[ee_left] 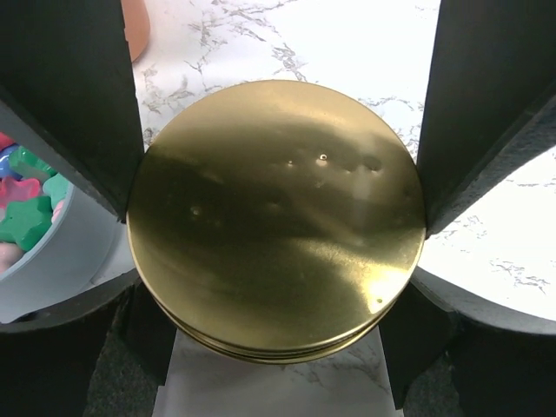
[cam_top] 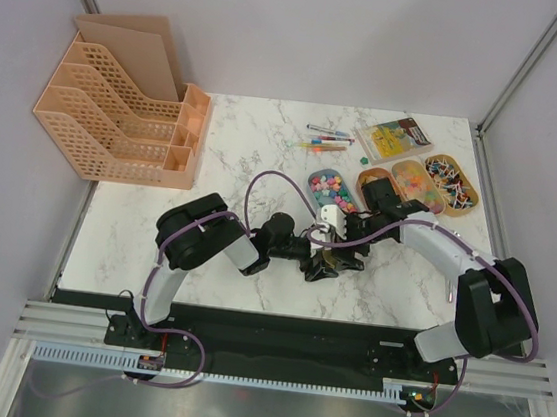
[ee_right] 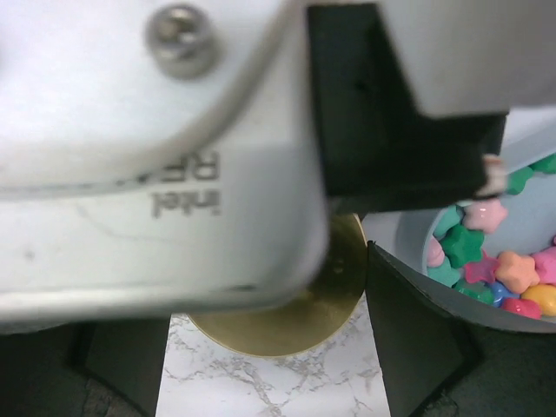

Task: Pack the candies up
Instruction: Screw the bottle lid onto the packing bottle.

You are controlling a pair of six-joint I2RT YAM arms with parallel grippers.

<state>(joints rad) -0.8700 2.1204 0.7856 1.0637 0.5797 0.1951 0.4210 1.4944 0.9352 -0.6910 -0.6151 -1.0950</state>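
Observation:
The candies lie in trays at the back right. Bright star-shaped ones fill a grey tray (cam_top: 329,187) (ee_left: 26,208) (ee_right: 486,261). Brown wrapped ones (cam_top: 379,192), mixed coloured ones (cam_top: 417,182) and lollipops (cam_top: 452,183) sit in three orange trays. At mid-table my left gripper (cam_top: 320,264) (ee_left: 278,217) is shut on a round gold lid (ee_left: 278,217) (ee_right: 295,321), one finger pressed on each side of its rim, just above the marble. My right gripper (cam_top: 338,256) (ee_right: 269,347) is also shut on the same lid, fingers astride it. The left wrist's white camera housing (ee_right: 156,156) hides most of that view.
A peach file organiser (cam_top: 117,120) stands at the back left. Coloured pens (cam_top: 327,139) and a yellow booklet (cam_top: 395,138) lie behind the trays. The grey tray sits close beside both grippers. The two arms cross near the table's middle.

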